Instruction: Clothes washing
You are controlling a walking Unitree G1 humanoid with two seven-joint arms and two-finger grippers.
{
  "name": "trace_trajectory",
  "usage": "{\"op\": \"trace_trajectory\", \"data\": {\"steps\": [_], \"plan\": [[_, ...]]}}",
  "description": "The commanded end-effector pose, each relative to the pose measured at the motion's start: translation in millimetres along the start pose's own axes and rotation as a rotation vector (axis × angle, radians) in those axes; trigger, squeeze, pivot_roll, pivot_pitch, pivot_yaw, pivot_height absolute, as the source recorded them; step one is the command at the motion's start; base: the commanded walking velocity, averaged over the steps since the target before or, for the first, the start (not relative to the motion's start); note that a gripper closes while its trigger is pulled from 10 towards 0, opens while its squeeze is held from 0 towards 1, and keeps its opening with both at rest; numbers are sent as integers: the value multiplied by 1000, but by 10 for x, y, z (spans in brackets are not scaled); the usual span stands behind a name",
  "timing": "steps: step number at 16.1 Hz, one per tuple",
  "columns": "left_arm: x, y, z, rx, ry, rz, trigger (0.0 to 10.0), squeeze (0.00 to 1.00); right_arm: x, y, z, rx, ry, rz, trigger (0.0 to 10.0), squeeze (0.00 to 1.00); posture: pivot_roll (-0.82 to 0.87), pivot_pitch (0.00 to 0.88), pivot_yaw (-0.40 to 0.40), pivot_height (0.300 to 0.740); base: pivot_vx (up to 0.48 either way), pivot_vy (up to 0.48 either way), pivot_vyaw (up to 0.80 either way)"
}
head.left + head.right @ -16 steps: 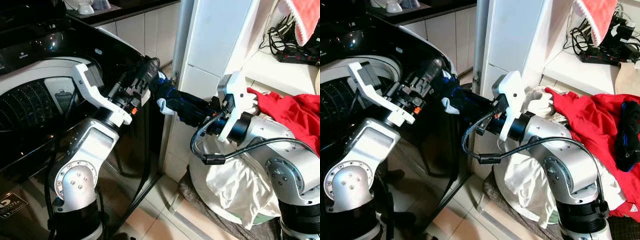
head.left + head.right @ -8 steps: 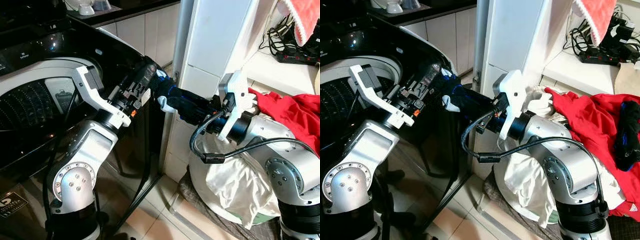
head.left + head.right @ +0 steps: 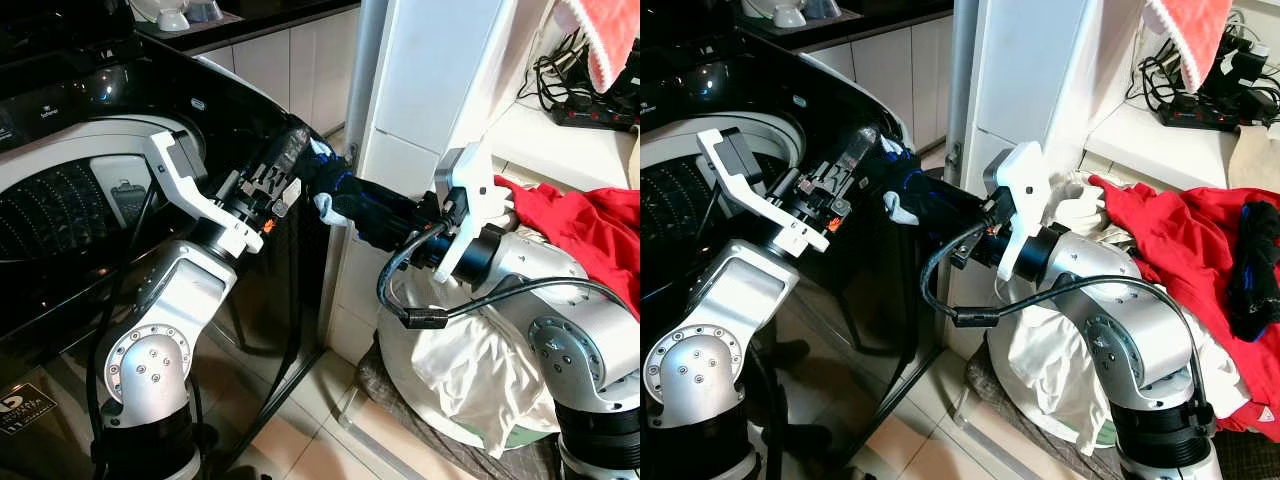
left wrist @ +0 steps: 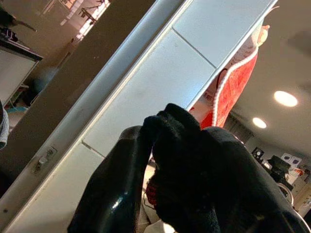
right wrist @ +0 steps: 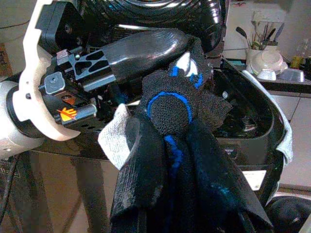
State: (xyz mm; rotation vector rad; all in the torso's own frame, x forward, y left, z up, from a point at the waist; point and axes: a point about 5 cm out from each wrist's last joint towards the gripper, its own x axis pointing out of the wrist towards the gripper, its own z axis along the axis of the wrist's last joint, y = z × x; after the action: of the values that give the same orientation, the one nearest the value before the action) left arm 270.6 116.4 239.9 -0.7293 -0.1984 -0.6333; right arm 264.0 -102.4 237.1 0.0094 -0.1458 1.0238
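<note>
1. The right gripper (image 3: 345, 200) is closed on a dark sock (image 5: 170, 121) with blue markings and a white patch, holding it in the air beside the open washing machine (image 3: 60, 200).
2. The left gripper (image 3: 300, 160) meets the same sock from the other side. Its fingers (image 4: 121, 194) appear clamped on the dark fabric, so the two arms look to be passing the sock across, probably because the left arm is nearer the drum.
3. The sock hangs between the machine's rim and the white pillar (image 3: 430, 90), not yet over the opening.
4. The ribbed drum (image 3: 50, 215) sits dark; I cannot tell what lies inside.
5. Behind the right arm, a basket (image 3: 400, 370) carries a white cloth (image 3: 480, 370), with red clothes (image 3: 1200, 240) heaped above it waiting to be washed.
</note>
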Motion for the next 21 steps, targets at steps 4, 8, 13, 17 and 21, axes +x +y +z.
{"op": "trace_trajectory", "data": {"steps": [4, 8, 13, 17, 21], "plan": [[31, -28, 31, -10, -13, -19, 0, 0, -3, 29, 43, -32, -20, -1, 0, 0, -6, 0, -16, 740, 0, 0, 0], [40, -6, 48, -11, -23, -7, 0, 0, 5, 25, 42, -42, -19, -9, 4627, 0, -5, 0, -13, 740, 0, 0, 0], [65, 46, 95, -6, -50, 27, 0, 0, 14, 11, 49, -31, -29, -16, 10000, 1000, -5, 0, -7, 740, 0, 0, 0], [149, 227, 246, 85, -83, 135, 0, 0, 30, 5, 47, -81, -15, -37, 10000, 251, -2, 0, -7, 740, 0, 0, 0], [277, 831, 713, 545, -51, 495, 0, 0, 81, -116, 47, -158, -29, -178, 10000, 0, 5, 0, -21, 740, 0, 0, 0]]}}
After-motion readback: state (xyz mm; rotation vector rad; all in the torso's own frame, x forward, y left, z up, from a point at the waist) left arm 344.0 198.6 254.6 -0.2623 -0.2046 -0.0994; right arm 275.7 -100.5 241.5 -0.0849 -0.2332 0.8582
